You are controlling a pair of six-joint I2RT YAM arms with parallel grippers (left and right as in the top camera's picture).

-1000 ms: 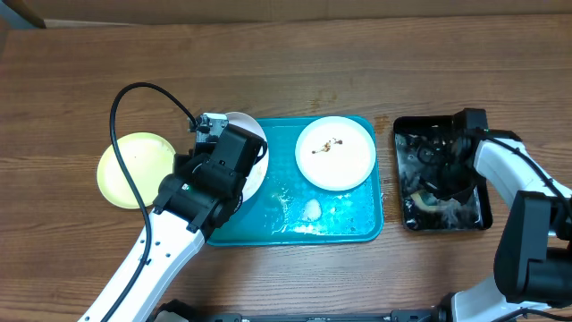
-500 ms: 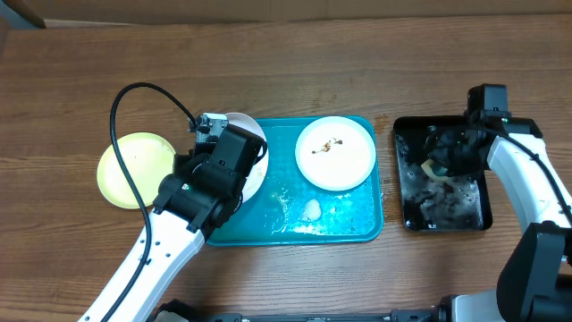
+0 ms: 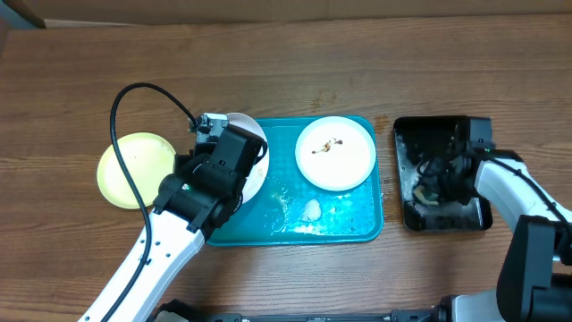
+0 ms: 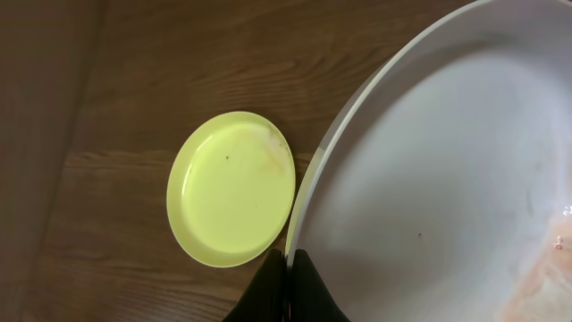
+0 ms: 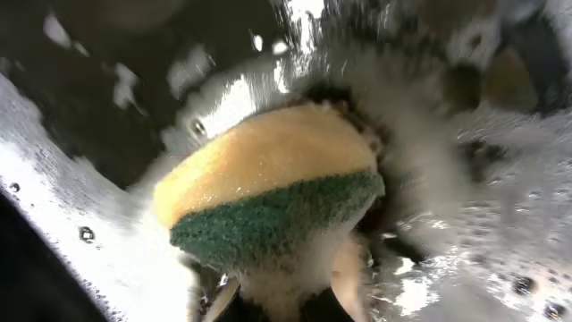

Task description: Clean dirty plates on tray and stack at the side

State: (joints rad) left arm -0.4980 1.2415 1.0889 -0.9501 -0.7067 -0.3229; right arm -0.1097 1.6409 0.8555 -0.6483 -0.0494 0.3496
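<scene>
My left gripper (image 4: 288, 286) is shut on the rim of a white plate (image 4: 447, 179), which fills the right of the left wrist view. From overhead, this plate (image 3: 256, 134) lies at the left end of the turquoise tray (image 3: 344, 228), mostly hidden under my left arm. A second white plate (image 3: 335, 152) with small brown smears sits on the tray's right half. A pale yellow-green plate (image 3: 134, 170) rests on the table left of the tray. My right gripper (image 5: 286, 286) is shut on a soapy yellow-and-green sponge (image 5: 268, 192) inside the black tray (image 3: 442, 125).
The black tray holds foamy water and stands just right of the turquoise tray. A blob of foam (image 3: 311, 210) and wet streaks lie on the turquoise tray's front. A black cable (image 3: 134, 89) loops above my left arm.
My right gripper swept the sponge toward the back of the black tray, then returned to its front half. The left arm and its plate have not moved.
</scene>
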